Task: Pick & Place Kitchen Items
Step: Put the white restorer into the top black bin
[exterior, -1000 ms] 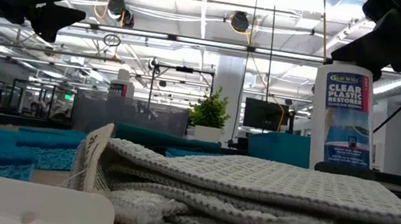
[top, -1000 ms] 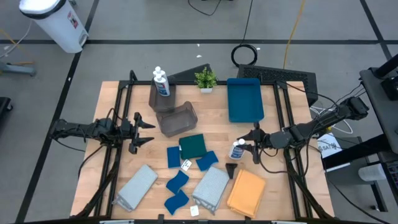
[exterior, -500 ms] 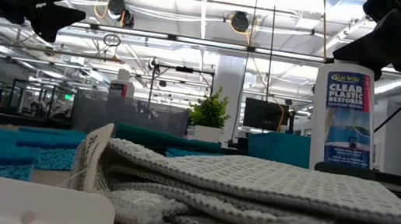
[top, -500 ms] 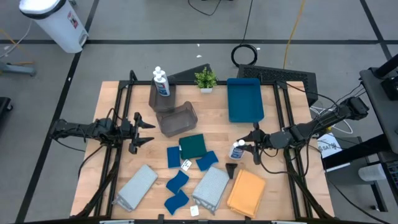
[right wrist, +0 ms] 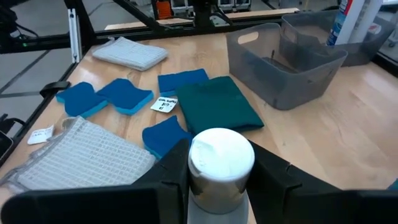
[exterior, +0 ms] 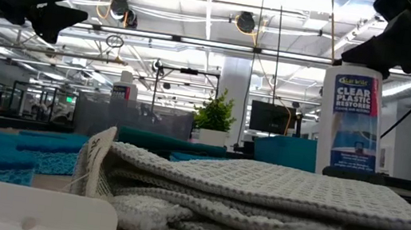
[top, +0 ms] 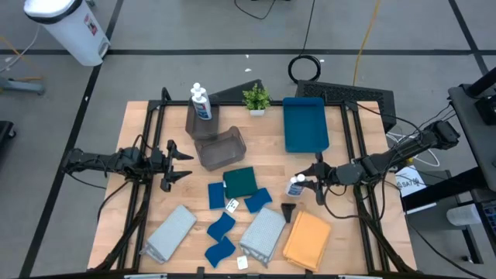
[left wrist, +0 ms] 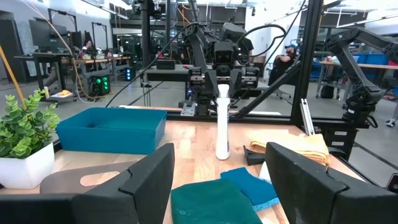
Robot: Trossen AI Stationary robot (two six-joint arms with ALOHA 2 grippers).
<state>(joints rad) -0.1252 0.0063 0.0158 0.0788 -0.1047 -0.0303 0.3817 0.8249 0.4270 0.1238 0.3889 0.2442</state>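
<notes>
The right gripper (top: 309,181) reaches in from the table's right side, fingers clamped on a bottle's neck — the left gripper (top: 180,164) hovers spread wide at the left.

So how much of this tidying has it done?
Two small white bottles already stand in a grey bin. The right gripper grips a third white bottle. Blue sponges, cloths remain on the wooden table; left gripper waits open.

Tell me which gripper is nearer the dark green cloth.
Left, narrowly. The left gripper hangs open just off the dark green cloth; the right gripper, shut on a white bottle, sits opposite.
</notes>
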